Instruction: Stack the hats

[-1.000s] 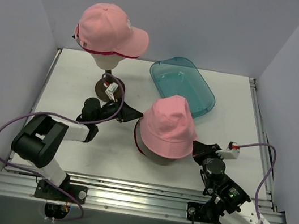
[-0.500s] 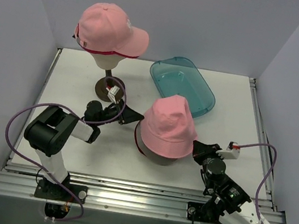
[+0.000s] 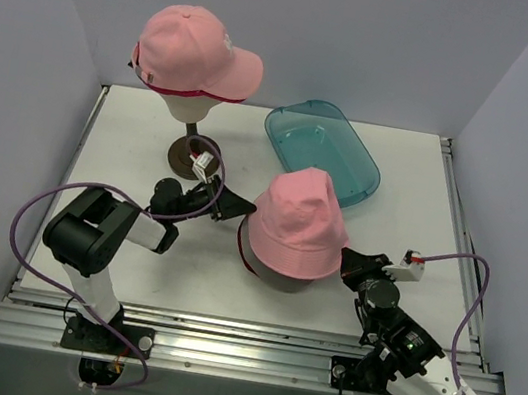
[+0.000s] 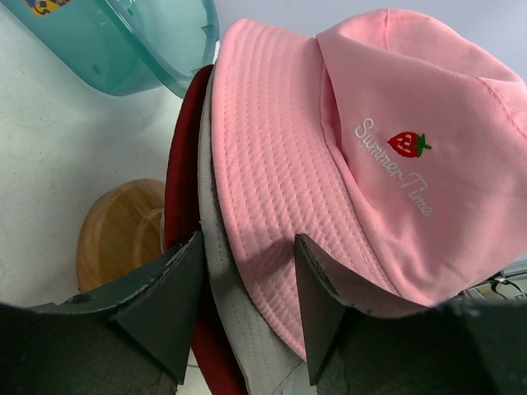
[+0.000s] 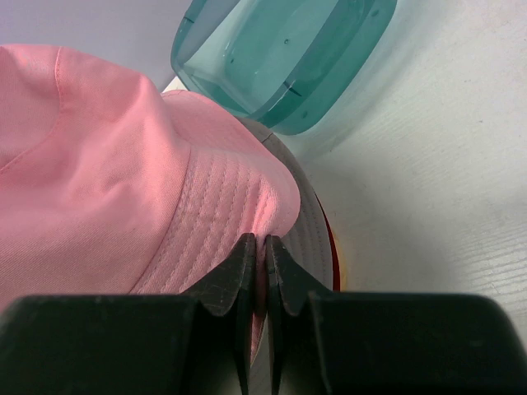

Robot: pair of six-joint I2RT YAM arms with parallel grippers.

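Note:
The pale pink bucket hat [image 3: 297, 223] sits on the dark red hat showing grey [image 3: 253, 253] at mid table. My left gripper [image 3: 239, 203] is open, its jaws either side of both brims at the stack's left edge. In the left wrist view the gripper [image 4: 247, 247] has the pink brim [image 4: 272, 206] and the grey and red brim [image 4: 183, 189] between its jaws. My right gripper [image 3: 346, 264] is shut on the bucket hat's brim [image 5: 247, 197] at the right edge, as the right wrist view [image 5: 259, 247] shows. The pale pink peaked cap [image 3: 192, 49] sits over the magenta cap [image 3: 176, 90] on the head form [image 3: 188, 107].
The clear teal tray [image 3: 323, 149] lies just behind the hat stack, close to both grippers. The head form's round wooden base [image 3: 193, 152] stands just behind my left gripper. Grey walls close in the table on three sides.
My left arm has folded in and its gripper has come down slightly, still at the brims. The right gripper and the hats have stayed put.

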